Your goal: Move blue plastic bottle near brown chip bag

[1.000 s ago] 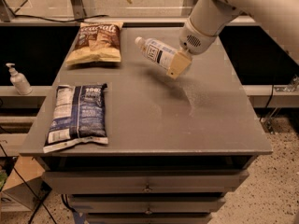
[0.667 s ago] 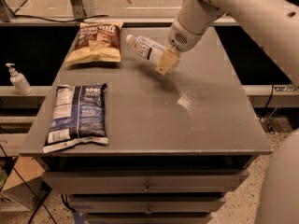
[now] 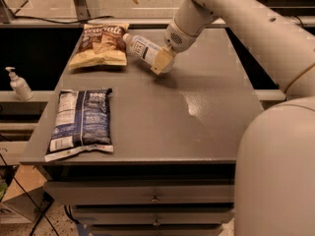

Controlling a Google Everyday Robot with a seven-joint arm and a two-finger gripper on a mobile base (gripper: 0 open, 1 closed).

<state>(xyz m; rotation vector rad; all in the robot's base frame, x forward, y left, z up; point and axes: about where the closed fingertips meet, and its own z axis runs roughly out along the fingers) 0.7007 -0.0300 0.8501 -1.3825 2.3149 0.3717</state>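
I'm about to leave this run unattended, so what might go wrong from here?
The hand, over the far side of the table beside the brown chip bag, grips the blue plastic bottle near its base, tilted.
1. The bottle's cap end sits very close to the bag; moving further toward it may shove the bag.
2. Released at this tilt, the bottle may roll across the table.
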